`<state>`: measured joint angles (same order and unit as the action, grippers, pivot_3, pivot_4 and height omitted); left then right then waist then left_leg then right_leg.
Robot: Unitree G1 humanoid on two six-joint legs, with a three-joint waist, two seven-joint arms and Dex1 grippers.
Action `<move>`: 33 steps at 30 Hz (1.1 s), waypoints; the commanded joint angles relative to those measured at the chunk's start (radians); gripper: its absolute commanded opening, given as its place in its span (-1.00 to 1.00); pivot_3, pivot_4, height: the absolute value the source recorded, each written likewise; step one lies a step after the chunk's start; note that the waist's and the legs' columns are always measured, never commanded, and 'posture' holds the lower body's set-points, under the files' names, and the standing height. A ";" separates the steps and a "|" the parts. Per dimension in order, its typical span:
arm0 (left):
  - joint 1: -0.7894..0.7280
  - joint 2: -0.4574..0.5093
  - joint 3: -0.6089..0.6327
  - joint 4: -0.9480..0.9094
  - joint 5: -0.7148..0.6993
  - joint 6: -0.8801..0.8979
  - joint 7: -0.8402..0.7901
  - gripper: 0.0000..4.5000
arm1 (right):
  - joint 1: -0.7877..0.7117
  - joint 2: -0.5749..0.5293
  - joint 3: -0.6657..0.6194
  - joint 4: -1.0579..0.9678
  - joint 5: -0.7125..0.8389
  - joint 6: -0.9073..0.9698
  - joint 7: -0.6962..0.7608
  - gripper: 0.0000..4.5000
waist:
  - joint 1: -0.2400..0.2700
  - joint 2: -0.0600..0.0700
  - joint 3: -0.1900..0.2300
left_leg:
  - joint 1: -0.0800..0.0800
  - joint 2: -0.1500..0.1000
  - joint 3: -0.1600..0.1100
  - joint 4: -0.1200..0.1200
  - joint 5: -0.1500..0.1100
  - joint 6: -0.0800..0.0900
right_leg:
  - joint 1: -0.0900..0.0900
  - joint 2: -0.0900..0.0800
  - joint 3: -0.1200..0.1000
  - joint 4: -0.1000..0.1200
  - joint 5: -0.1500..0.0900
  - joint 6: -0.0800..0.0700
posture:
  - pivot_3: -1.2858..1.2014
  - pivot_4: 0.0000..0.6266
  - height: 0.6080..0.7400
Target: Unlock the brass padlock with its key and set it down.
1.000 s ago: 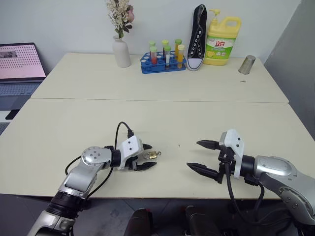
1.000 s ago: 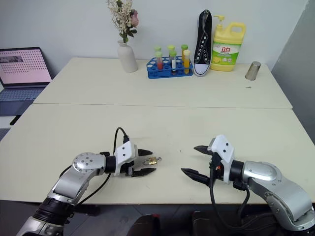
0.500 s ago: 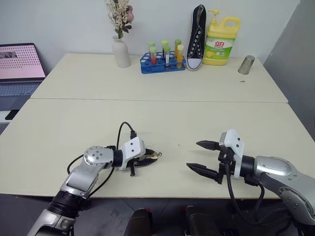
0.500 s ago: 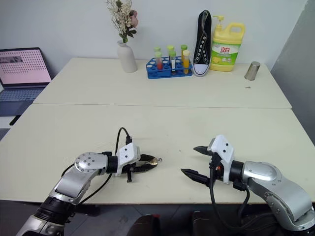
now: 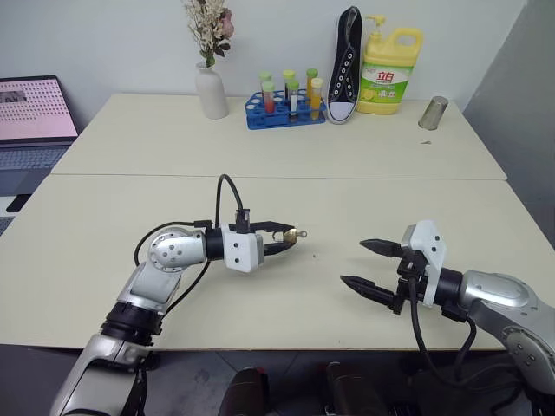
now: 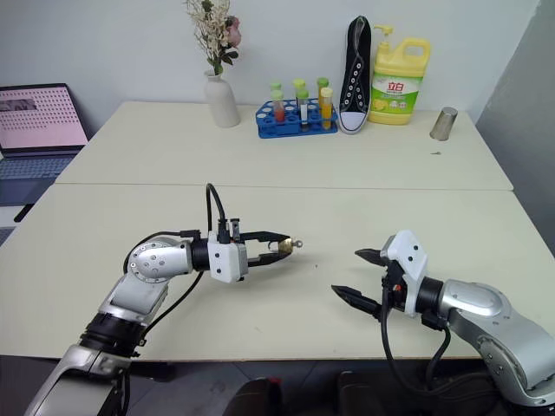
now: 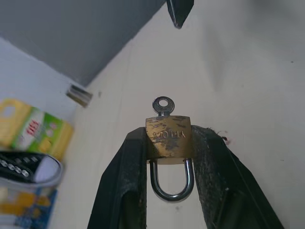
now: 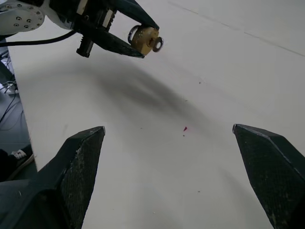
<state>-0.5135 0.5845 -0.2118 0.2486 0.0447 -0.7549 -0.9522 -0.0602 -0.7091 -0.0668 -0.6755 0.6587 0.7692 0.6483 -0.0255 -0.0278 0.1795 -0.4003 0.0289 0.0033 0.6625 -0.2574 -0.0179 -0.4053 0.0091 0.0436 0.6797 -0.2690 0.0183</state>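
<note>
My left gripper (image 5: 288,236) is shut on the brass padlock (image 7: 168,136) and holds it up above the table, pointing toward my right arm. Its fingers (image 7: 126,181) clamp the sides of the yellow body. The silvery shackle (image 7: 171,183) loops back between them, looking closed. The key (image 7: 163,105) sticks out of the padlock's outer end, with its round head showing. In the right wrist view the padlock (image 8: 143,38) and the key (image 8: 157,44) face my right gripper (image 5: 353,263). That gripper stands open a hand's width to the right of the padlock, nothing between its fingers.
Along the far edge of the cream table (image 5: 277,199) stand a white vase (image 5: 211,91), a blue test-tube rack (image 5: 286,108), a black shoe (image 5: 347,65), a yellow detergent bottle (image 5: 392,74) and a metal cup (image 5: 434,113). A laptop (image 5: 30,113) sits off to the left.
My left gripper closed on the padlock lying on the table, then lifted it and rolled its wrist, carrying it up and slightly right. The right gripper stayed open and nearly still.
</note>
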 commanded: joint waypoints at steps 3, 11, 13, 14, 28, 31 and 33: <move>-0.078 -0.024 0.018 0.131 0.132 -0.408 0.155 -0.57 | -0.020 0.032 -0.025 -0.049 0.057 0.010 -0.031 1.00 | 0.001 0.000 0.000 | 0.000 0.000 0.000 0.000 0.000 0.000 | 0.000 0.000 0.000 0.000 0.000 0.000 | 0.03 -0.52 1.00; -0.113 -0.030 0.007 0.198 0.248 -0.482 0.296 -0.57 | -0.115 0.101 -0.015 -0.015 0.167 0.076 -0.084 1.00 | -0.001 0.000 0.000 | 0.000 0.000 0.000 0.000 0.000 0.000 | 0.000 0.000 0.000 0.000 0.001 0.001 | 0.03 -0.52 1.00; -0.110 -0.025 0.000 0.198 0.262 -0.483 0.316 -0.57 | -0.148 0.112 -0.004 0.006 0.189 0.096 -0.090 1.00 | -0.001 0.000 0.000 | 0.000 0.000 0.000 0.000 0.000 0.000 | 0.000 0.001 -0.001 0.000 0.001 0.001 | 0.03 -0.52 1.00; -0.109 -0.022 -0.004 0.197 0.269 -0.484 0.324 -0.57 | -0.163 0.116 0.003 0.016 0.196 0.106 -0.092 1.00 | -0.001 0.000 0.000 | 0.000 0.000 0.000 0.000 0.000 0.000 | 0.000 0.001 -0.001 0.000 0.001 0.001 | 0.03 -0.52 1.00; -0.107 0.006 -0.028 0.177 0.309 -0.467 0.396 -0.57 | -0.295 0.171 0.088 0.159 0.202 0.140 -0.061 1.00 | -0.002 0.000 0.000 | 0.000 0.000 0.000 0.000 0.000 0.000 | 0.000 0.001 -0.001 0.000 0.002 -0.001 | 0.03 -0.52 1.00; -0.103 0.012 -0.032 0.173 0.312 -0.461 0.405 -0.57 | -0.303 0.182 0.097 0.172 0.204 0.140 -0.062 1.00 | -0.002 0.000 0.000 | 0.000 0.000 0.000 0.000 0.000 0.000 | 0.000 0.001 -0.001 0.001 0.002 -0.001 | 0.03 -0.52 1.00; -0.102 0.015 -0.036 0.169 0.312 -0.459 0.409 -0.57 | -0.305 0.185 0.100 0.176 0.202 0.139 -0.061 1.00 | -0.002 0.000 0.000 | 0.000 0.000 0.000 0.000 0.000 0.000 | 0.000 0.001 -0.001 0.001 0.002 -0.002 | 0.03 -0.52 1.00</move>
<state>-0.6047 0.5886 -0.2499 0.4553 0.3610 -1.2104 -0.5617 -0.3459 -0.5283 0.0362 -0.4852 0.8541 0.9135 0.5747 -0.0271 -0.0279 0.1795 -0.4006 0.0294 0.0031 0.6626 -0.2574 -0.0179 -0.4052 0.0096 0.0424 0.6803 -0.2672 0.0168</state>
